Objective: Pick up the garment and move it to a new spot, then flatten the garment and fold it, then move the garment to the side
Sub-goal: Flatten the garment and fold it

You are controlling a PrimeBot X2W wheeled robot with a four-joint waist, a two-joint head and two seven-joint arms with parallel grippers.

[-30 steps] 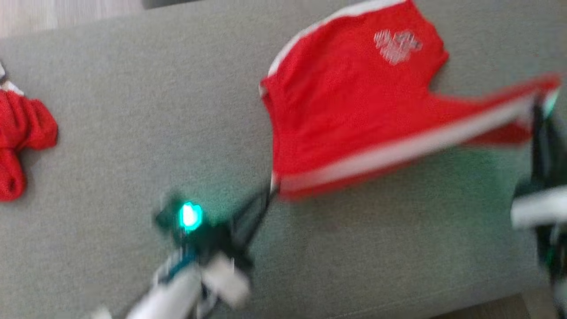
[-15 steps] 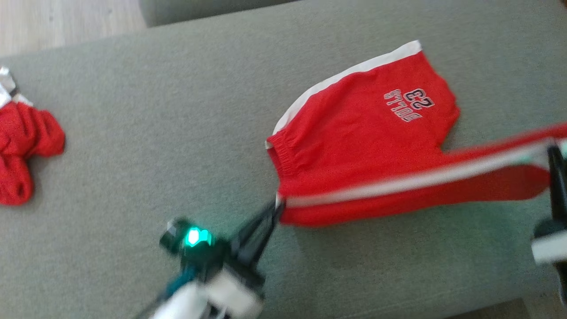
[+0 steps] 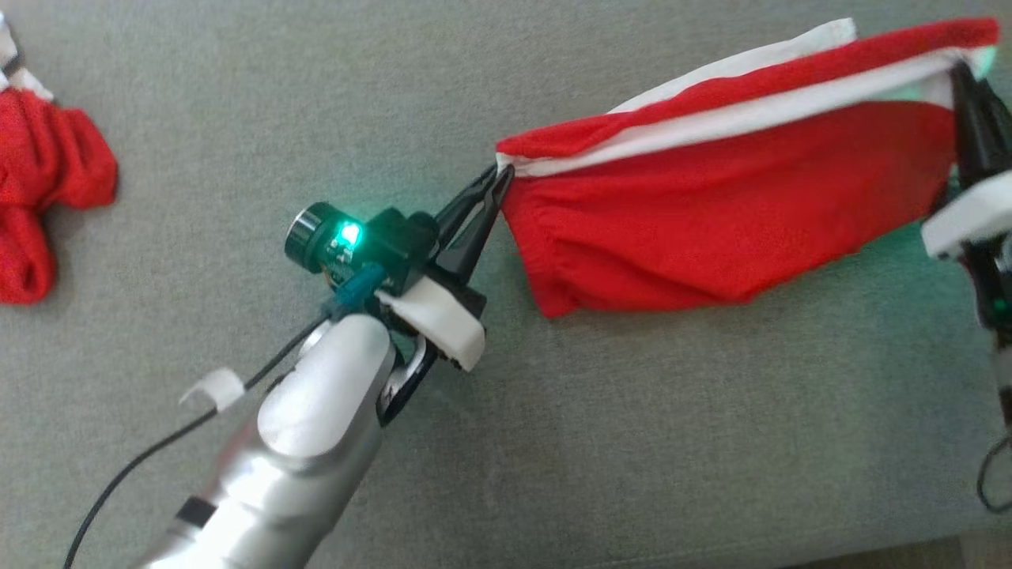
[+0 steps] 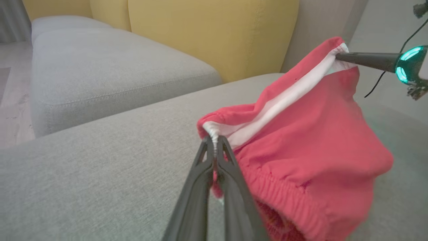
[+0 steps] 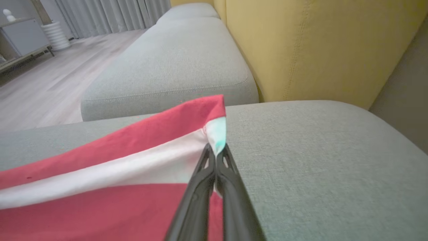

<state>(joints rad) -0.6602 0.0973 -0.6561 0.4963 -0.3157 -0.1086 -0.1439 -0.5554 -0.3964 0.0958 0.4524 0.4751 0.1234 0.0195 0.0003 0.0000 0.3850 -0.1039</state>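
Head view: left claw (image 3: 500, 175) clamped on waistband corner of red shorts (image 3: 711, 197); right claw (image 3: 961, 75) clamped on opposite corner. Shorts stretched between claws over grey sofa seat (image 3: 237, 118). Second red garment (image 3: 39, 182) crumpled at far left.
Left wrist view: fingers (image 4: 230, 174) together on white stripe (image 4: 277, 103).
Right wrist view: fingers (image 5: 234, 197) pinching stripe end; yellow backrest (image 5: 317, 43) behind.

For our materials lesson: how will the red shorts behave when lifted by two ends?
Probably floppy: the shorts sag between the left gripper and right gripper. Likely light, since two fingertip pinches carry them. The gathered waistband suggests they may bunch.
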